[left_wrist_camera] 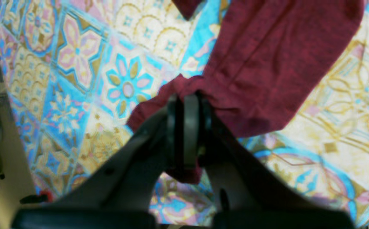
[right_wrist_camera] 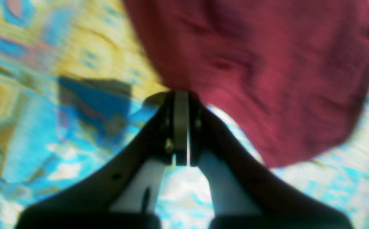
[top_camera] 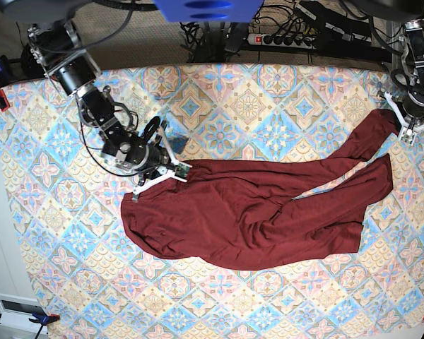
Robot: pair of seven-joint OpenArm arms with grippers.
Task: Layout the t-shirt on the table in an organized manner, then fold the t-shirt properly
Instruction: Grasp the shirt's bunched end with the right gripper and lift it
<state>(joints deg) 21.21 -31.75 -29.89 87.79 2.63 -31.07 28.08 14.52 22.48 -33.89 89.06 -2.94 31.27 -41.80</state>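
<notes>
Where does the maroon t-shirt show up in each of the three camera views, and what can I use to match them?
Left wrist: the t-shirt fills the upper right, an edge pinched in the left gripper.
Right wrist: upper right, an edge at the shut right gripper.
Base: spread across the centre and right.
Shared landmark: the table with its pastel tiled cloth.
</notes>
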